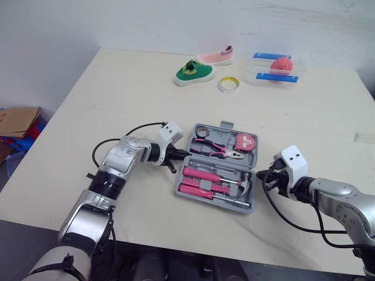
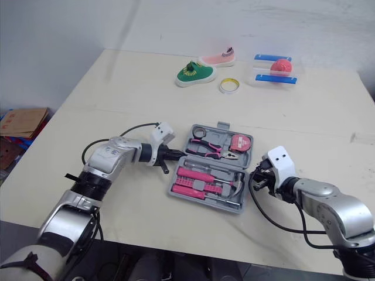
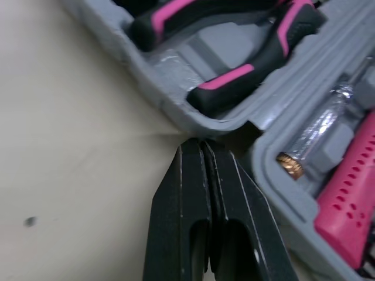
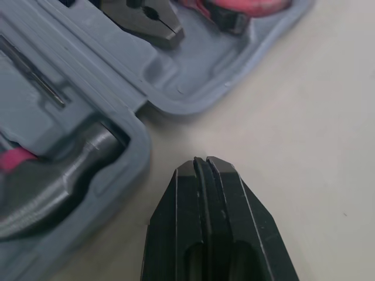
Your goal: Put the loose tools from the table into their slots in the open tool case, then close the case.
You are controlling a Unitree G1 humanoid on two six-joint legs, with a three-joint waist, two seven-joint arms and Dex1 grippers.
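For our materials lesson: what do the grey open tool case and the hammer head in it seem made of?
The grey open tool case looks like matte moulded plastic, with rounded formed slots. The hammer head seems steel: dull grey sheen.

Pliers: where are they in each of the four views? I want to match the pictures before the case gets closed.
Left eye view: pliers in the far half of the case, left of the tape measure.
Right eye view: same slot, near the picture's centre.
Left wrist view: their pink-and-black handles, beyond the left gripper.
Right wrist view: their dark metal nose, beside the tape measure.
Shared landmark: the grey rim of the case.
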